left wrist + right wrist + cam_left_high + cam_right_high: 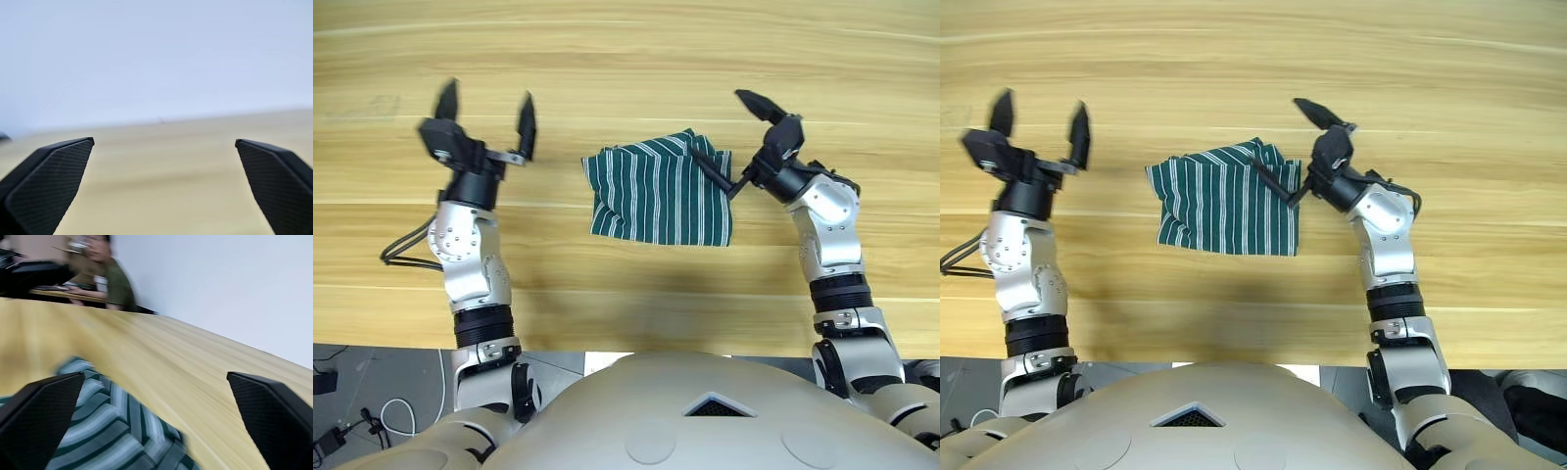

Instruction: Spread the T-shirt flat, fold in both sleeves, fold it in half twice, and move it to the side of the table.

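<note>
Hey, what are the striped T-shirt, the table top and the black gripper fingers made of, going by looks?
T-shirt: soft cloth, probably cotton knit; it folds and wrinkles limply.
Table: wood or wood-look laminate, smooth satin; long grain lines.
Gripper fingers: black hard plastic or rubber, matte; fine cross-hatched texture.
</note>
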